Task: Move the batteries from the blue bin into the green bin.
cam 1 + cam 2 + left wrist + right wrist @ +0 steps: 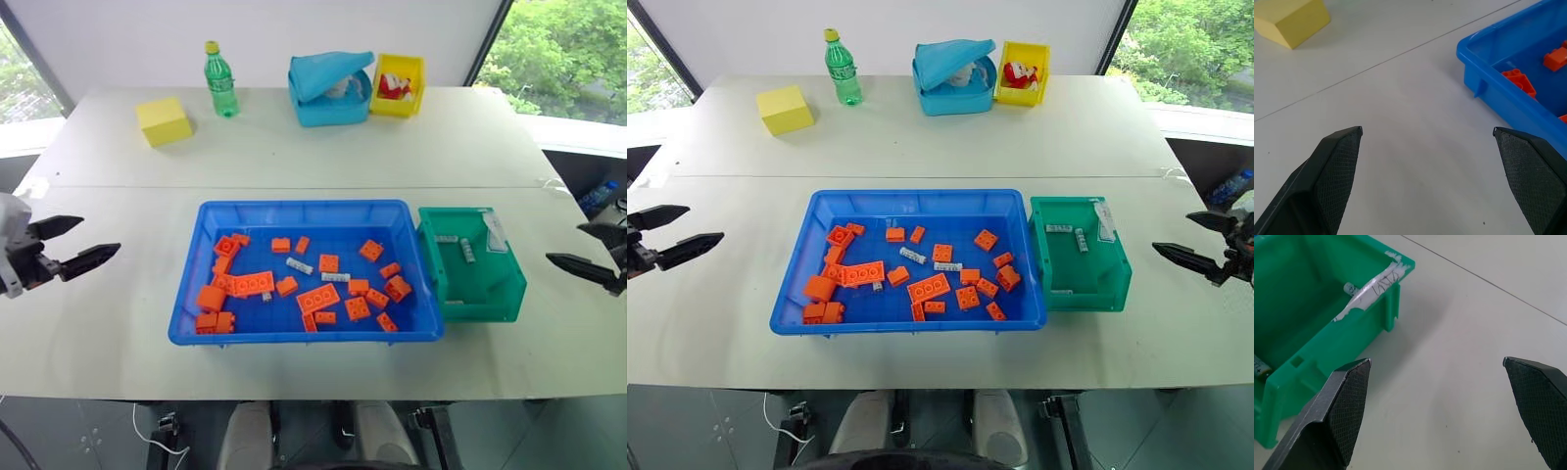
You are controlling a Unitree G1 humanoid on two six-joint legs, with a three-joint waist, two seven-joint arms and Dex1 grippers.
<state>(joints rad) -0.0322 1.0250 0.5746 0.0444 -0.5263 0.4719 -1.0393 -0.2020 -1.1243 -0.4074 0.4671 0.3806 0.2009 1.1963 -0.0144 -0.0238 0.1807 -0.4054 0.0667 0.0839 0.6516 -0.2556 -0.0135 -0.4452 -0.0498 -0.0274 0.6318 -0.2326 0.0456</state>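
Observation:
The blue bin [304, 209] sits mid-table and holds scattered orange bricks [253, 284] with batteries [300, 265] among them, another battery [335, 277] close by. Touching its right side is the green bin [485, 299], with three batteries [447, 239] lying inside. My left gripper [101, 236] hovers open over bare table left of the blue bin, nothing between its fingers. To the right of the green bin my right gripper [563, 243] is open and empty too. The right wrist view shows the green bin's taped corner [1374, 286] just ahead of that gripper [1437, 359].
Along the far side stand a yellow block [164, 120], a green bottle [219, 80], a light-blue lidded box [329, 88] and a small yellow bin [399, 84]. Bare white table lies on both sides of the bins.

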